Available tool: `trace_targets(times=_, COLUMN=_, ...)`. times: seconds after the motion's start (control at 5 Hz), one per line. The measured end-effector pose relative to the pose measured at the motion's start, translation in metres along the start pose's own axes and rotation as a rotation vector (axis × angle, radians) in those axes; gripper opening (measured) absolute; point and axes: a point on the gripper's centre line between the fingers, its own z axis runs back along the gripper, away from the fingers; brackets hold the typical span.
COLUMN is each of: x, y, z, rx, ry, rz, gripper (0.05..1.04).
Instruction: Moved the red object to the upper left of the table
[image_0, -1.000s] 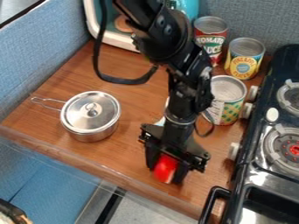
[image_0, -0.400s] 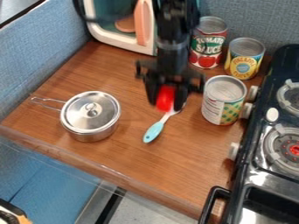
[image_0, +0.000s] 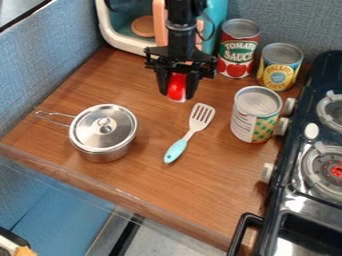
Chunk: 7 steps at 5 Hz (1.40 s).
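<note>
1. gripper, in the camera view: it hangs fingers-down over the far part of the table, a little left of the middle, clamped on the red object.
2. red object, same view: it sits between the two fingers, its lower end poking out a bit below them. whether it touches the wood, i cannot tell.
3. spatula, same view: the spatula lies flat, nearer than the gripper, with its turquoise handle towards the near left and its slotted head towards the far right.
4. left side: a steel pot stands upright with its lid on, its wire handle pointing left.
5. far side: a toy oven with a white frame stands behind the gripper. to its right are a red can and a yellow-labelled can, both upright.
6. right side: a third can, green-patterned and upright, stands nearer than those two, just left of the black stove.
</note>
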Motion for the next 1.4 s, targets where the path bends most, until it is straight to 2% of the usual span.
trace_targets(times=0.2, x=0.017, y=0.014, z=-0.013, rx=0.02, ry=0.016, rz=0.042, gripper=0.578)
trace_targets(times=0.4, x=0.026, y=0.024, z=-0.032, rx=0.027, ry=0.055, rz=0.065, gripper=0.577)
trace_targets(times=0.6, x=0.026, y=0.026, z=-0.044, rx=0.037, ry=0.082, rz=0.059, gripper=0.577)
trace_targets(times=0.8, x=0.026, y=0.027, z=-0.045, rx=0.039, ry=0.079, rz=0.048, gripper=0.657)
trace_targets(times=1.0, x=0.02, y=0.029, z=-0.05, rx=0.028, ry=0.085, rz=0.029, gripper=0.945)
trace_targets(times=1.2, x=0.02, y=0.028, z=-0.015, rx=0.006, ry=0.015, rz=0.004, gripper=1.007)
trace_targets(times=1.4, x=0.02, y=0.027, z=0.013, rx=-0.017, ry=-0.055, rz=-0.022, gripper=1.001)
